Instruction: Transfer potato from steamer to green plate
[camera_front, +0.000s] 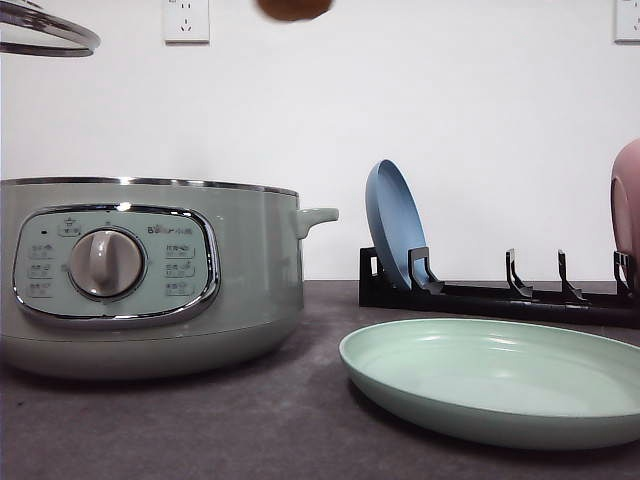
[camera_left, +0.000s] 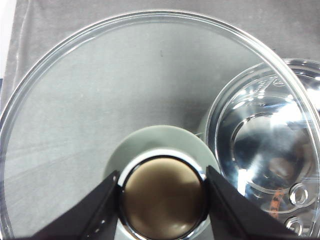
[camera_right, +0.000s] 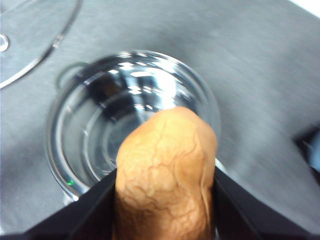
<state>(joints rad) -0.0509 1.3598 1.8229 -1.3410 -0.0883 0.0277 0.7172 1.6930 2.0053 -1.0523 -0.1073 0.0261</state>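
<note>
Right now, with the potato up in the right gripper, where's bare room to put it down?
The green plate is bare across its whole well, the best spot. Bare tabletop also lies in front, between the steamer and the plate. Behind the plate it is crowded: the rack holds a blue plate and a pink one. The right gripper holds the potato above the steamer.

green plate (camera_front: 500, 385) top open | steamer (camera_front: 150, 275) blocks left | rack (camera_front: 500, 295) w/ blue plate (camera_front: 393, 222) behind | lid (camera_front: 45, 30) up high left
</note>
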